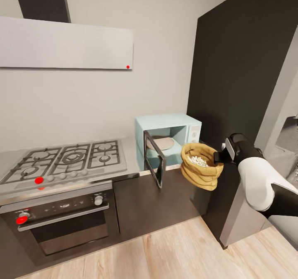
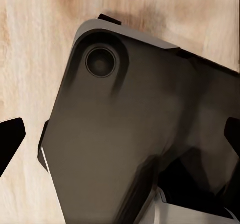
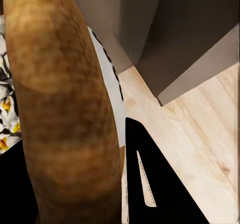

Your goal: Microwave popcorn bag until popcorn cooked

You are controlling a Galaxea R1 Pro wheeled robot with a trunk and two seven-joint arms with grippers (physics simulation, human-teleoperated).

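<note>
Light wood floor [image 1: 174, 250] runs under the dark cabinet fronts of the kitchen, and it also shows in both wrist views. Nearest the camera, the robot's white and black right arm reaches in from the right side of the head view, ending at the right gripper [image 1: 218, 158]. That gripper is clamped on the thick rolled rim of the popcorn bag [image 1: 201, 166], which hangs in the air just off the gripper's tip, out in front of the counter edge and clear of it. In the right wrist view the tan rim [image 3: 65, 109] crosses the picture between the dark fingers, one of which [image 3: 150, 184] lies beside it. The bag is upright with its mouth open, and a heap of pale popcorn [image 1: 198, 161] sits inside it; white and yellow bits [image 3: 7, 114] also show past the rim in the right wrist view.

Just beyond the bag, further from the gripper, the mint-blue microwave [image 1: 190, 125] stands on the countertop [image 1: 132, 163] with its dark glass door [image 1: 155, 158] swung wide open toward the room. A round turntable plate [image 1: 160, 142] lies in its cavity.

Well apart from the gripper, along the countertop, are the gas hob [image 1: 66, 161] and the dark oven [image 1: 62, 217] beneath it.

The left wrist view looks down on a dark grey part of the robot's body [image 2: 130, 134] over the floor; black finger tips [image 2: 10, 139] sit at the picture's opposite edges, so the left gripper stands wide apart, holding nothing.
</note>
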